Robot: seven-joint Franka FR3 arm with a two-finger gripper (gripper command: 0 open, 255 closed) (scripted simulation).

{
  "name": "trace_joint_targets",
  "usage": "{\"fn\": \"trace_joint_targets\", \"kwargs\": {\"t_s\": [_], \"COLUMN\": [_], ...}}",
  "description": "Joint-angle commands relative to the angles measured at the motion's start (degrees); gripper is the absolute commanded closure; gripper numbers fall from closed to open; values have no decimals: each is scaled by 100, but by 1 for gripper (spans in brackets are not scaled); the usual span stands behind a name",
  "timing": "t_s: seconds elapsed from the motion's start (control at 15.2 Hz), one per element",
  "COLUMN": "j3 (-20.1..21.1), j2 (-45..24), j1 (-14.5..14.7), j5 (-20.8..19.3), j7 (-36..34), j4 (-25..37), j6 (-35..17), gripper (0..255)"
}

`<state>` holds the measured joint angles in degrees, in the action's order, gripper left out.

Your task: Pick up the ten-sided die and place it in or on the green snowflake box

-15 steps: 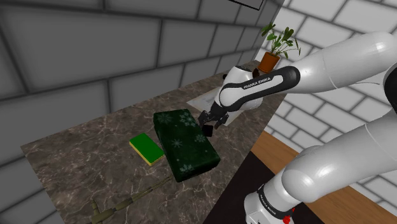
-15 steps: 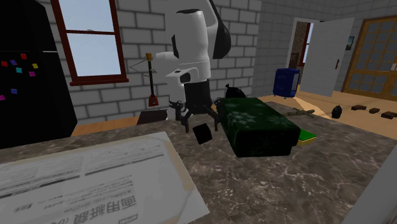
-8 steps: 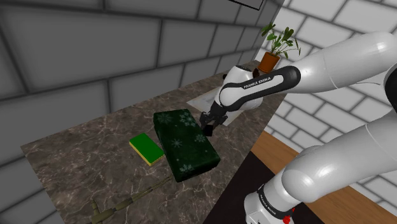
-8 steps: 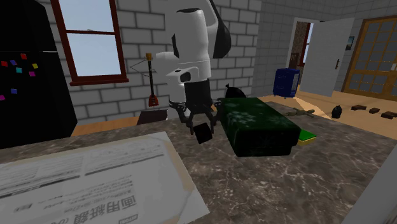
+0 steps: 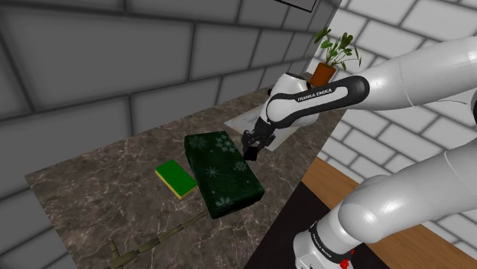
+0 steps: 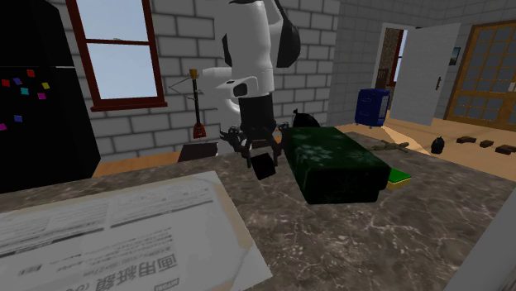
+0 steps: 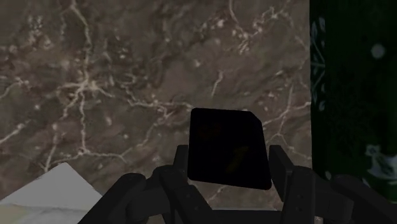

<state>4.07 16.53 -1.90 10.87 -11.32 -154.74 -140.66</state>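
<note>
Black die (image 7: 228,147) clamped between both fingers (image 7: 280,167) of black gripper (image 7: 228,162). Die over dark marble counter (image 5: 99,191), just beside long edge of green snowflake box (image 5: 223,172), not on it. Green-and-yellow sponge (image 5: 176,179) touching box on shoulder view's left. Newspaper (image 6: 124,231) flat on counter.

Shoulder: high behind arm (image 5: 413,76), looking down. Second: low across counter (image 6: 430,223), facing it. Wrist: close overhead. Box (image 5: 222,172) in all three.

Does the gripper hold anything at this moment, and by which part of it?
Yes. The gripper holds the black die by two opposite sides, one finger pressing on each.
</note>
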Motion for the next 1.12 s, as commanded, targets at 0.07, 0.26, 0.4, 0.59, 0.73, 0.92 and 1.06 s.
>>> {"fn": "trace_joint_targets", "kwargs": {"t_s": [0.07,0.26,0.4,0.59,0.73,0.92,1.06], "j3": [1,-3,-6,-12,-16,-24,-29], "j2": [212,396,509,665,759,887,963], "j1": [-14,-28,-37,-49,-56,-66,-72], "j5": [-39,-75,-97,-128,-147,-173,-189], "j7": [-47,-87,-112,-147,-168,-199,-219], "j4": [72,174,249,372,461,603,704], "j6": [285,570,758,1036,1218,1487,1663], "gripper": [255,255,255,255,255,255,255]}}
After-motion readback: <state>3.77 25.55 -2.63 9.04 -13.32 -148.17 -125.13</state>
